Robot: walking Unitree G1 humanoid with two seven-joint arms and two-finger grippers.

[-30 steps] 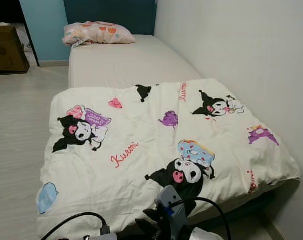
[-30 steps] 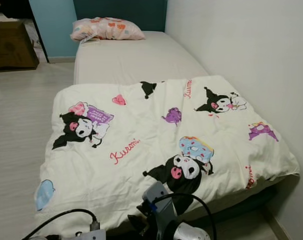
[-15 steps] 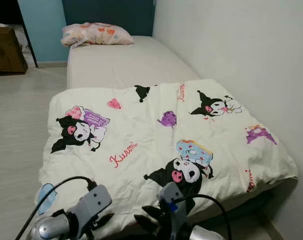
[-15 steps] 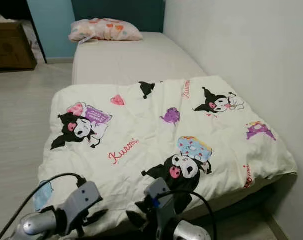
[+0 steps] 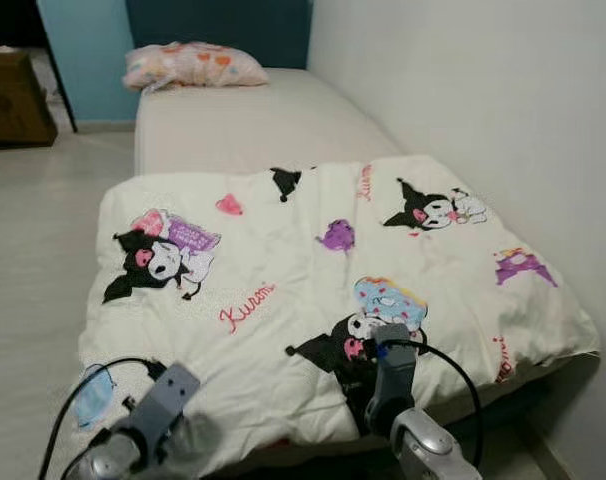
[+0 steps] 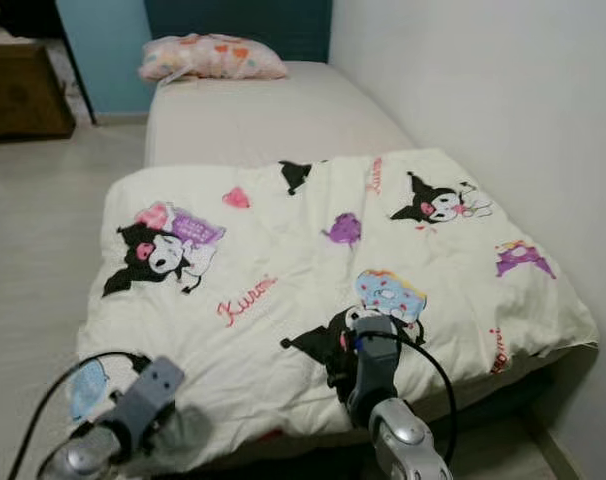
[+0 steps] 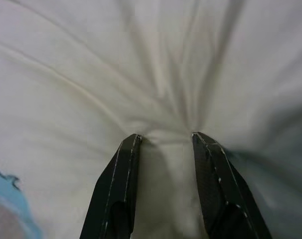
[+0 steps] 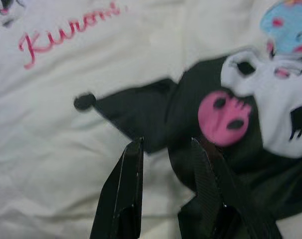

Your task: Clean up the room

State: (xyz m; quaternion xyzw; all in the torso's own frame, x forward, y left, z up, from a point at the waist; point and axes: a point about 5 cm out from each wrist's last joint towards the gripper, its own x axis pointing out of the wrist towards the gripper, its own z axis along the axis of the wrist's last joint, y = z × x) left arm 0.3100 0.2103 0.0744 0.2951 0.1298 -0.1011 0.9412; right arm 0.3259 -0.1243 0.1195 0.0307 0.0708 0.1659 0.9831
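Note:
A cream duvet printed with black cartoon characters and red lettering covers the near half of the bed. My left gripper is at the duvet's near left edge; in the left wrist view its fingers stand open, tips pressed into puckered fabric. My right gripper is open just above the duvet, over the black character print with a pink nose, near the front edge.
Bare mattress extends behind the duvet to a patterned pillow at the head. A white wall runs along the bed's right side. Pale floor lies left, with a brown box at the far left.
My right arm has reached forward and to the right onto the black character print. The left arm came into view half a second ago and now presses into the duvet's front edge.

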